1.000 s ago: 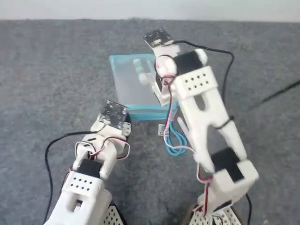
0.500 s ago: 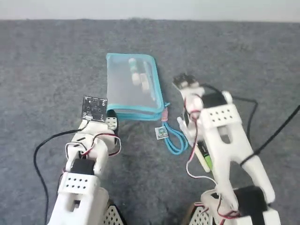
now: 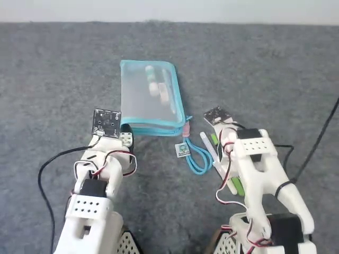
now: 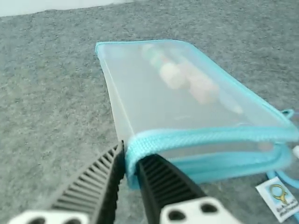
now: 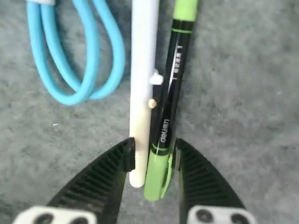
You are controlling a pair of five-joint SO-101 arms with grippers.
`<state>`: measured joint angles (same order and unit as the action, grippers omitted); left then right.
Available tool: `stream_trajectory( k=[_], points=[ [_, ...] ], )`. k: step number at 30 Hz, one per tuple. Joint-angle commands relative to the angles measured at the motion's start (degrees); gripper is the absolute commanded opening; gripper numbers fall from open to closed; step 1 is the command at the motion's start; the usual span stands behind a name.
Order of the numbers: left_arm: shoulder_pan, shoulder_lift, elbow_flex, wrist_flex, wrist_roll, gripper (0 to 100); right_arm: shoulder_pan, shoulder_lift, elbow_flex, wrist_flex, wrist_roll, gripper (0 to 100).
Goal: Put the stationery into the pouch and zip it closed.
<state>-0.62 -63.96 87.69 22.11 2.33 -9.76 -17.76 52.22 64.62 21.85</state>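
The left gripper (image 4: 128,172) pinched the near corner of one translucent turquoise-edged zip pouch (image 4: 159,107), which stretched ahead of it. The right gripper (image 5: 152,161) stood parted astride two items, one white plastic pen (image 5: 142,70) and one green pen (image 5: 176,70), with one looped blue cord (image 5: 70,60) beside them

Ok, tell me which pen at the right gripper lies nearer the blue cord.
The white pen, beside the blue cord; the green-and-black pen lies beyond it.
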Motion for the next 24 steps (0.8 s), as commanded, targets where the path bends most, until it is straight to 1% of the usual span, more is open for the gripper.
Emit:
stream_trajectory(
  k=[1, 10, 14, 17, 20, 24],
  points=[
    [0.7, -1.3, -1.5, -1.0, -0.3, 1, 1.1, -2.6, 1.0, -3.5, 0.9, 13.0],
    [0.7, -1.3, -1.5, -1.0, -0.3, 1, 0.7, -2.6, 3.7, -4.4, 1.0, 12.9],
    [0.7, -1.3, -1.5, -1.0, -0.3, 1, -0.7, -2.2, 5.7, -7.0, 0.7, 12.7],
    [0.4, -1.3, -1.5, -1.0, -0.3, 1, -0.8, 0.7, 5.5, -8.4, 0.5, 7.0],
    [0.4, -1.3, -1.5, -1.0, -0.3, 1, 0.1, 5.1, 2.0, -8.7, -0.3, 2.9],
    [0.6, -1.3, -1.5, -1.0, -0.3, 1, 3.3, 10.1, -6.6, -8.7, -4.5, 2.8]
  ],
)
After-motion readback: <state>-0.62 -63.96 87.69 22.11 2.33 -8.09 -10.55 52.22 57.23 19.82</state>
